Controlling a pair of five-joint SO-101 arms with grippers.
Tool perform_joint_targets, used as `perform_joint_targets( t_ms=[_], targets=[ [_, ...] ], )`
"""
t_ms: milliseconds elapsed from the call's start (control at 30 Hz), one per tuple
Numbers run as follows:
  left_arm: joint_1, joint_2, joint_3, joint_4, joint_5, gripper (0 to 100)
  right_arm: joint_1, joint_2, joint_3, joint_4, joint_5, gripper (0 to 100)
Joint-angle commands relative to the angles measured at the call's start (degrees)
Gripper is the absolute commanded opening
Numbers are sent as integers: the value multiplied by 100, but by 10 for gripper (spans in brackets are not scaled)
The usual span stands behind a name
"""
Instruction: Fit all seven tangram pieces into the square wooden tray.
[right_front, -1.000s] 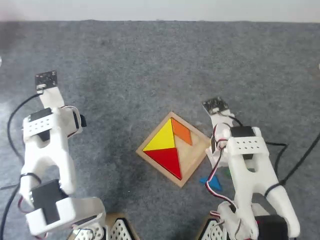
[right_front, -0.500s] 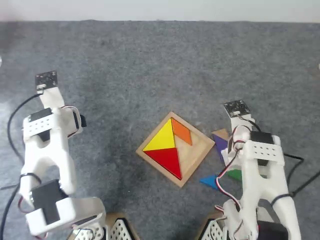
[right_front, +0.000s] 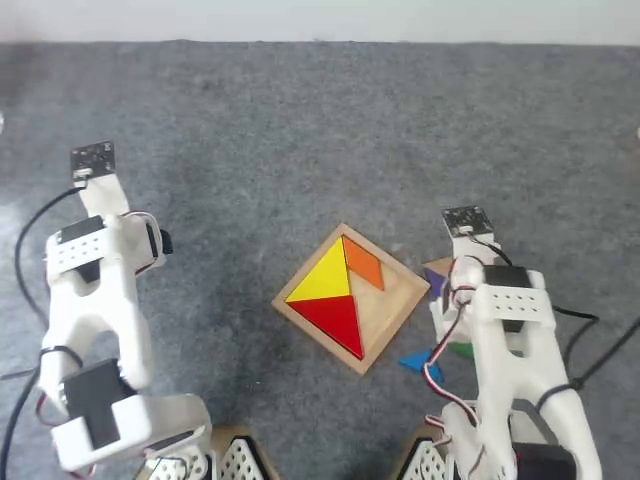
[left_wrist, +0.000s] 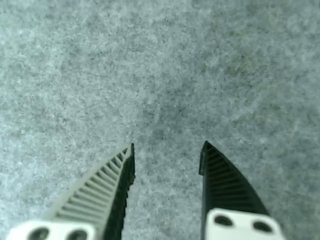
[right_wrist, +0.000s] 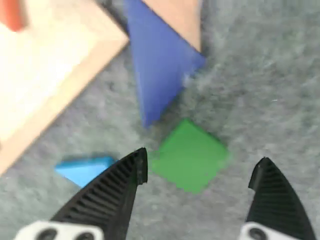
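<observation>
From above, the square wooden tray (right_front: 392, 302) lies turned cornerwise mid-bench, toward the near edge. It holds a yellow triangle (right_front: 322, 280), a red triangle (right_front: 335, 318) and an orange piece (right_front: 363, 264), and the right arm (right_front: 505, 300) stands just beside its right corner. At the left wrist, the left jaws are spread wide above the grey felt (left_wrist: 160, 60). At the right wrist, the right jaws are wide apart with a green square (right_wrist: 190, 155) between their tips, near a dark blue triangle (right_wrist: 157, 65), a light blue triangle (right_wrist: 85, 169) and the tray's corner.

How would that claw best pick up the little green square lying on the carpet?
Probably from straight above, pinching two opposite sides of the green square. It lies flat on the carpet, and the open right claw above it lines up with its corners, so a wrist turn would help.
</observation>
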Motion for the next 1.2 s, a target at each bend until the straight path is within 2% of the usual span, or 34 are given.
perform_joint_targets(
  t_ms=[0, 67, 233, 400, 500, 600, 767, 900, 1067, 1167],
  targets=[
    [-35, -229, -31, -70, 62, 206, -295, 84, -35, -110, -677, 321],
    [-44, -229, -31, -70, 62, 206, -136, 84, 62, -171, -905, 321],
    [-35, -237, -31, -70, 62, 206, 470, 92, 571, -760, -853, 321],
    [-35, -237, -31, -62, 62, 206, 488, 84, 703, -1007, -844, 310],
    [-44, -237, -31, -62, 62, 206, 523, 84, 712, -1015, -818, 173],
    [-44, -237, -31, -62, 62, 206, 523, 22, 712, -1024, -316, 8],
    [-35, -237, -31, -62, 62, 206, 787, 13, 501, -971, 18, 5],
    [-26, -237, -31, -70, 62, 206, 1138, 4, -141, -664, 686, 8],
    [-26, -237, -31, -70, 62, 206, 734, -268, -1556, 382, 765, 8],
    [-26, -237, -31, -79, 62, 206, -277, -576, -1996, 585, 826, 7]
  ],
)
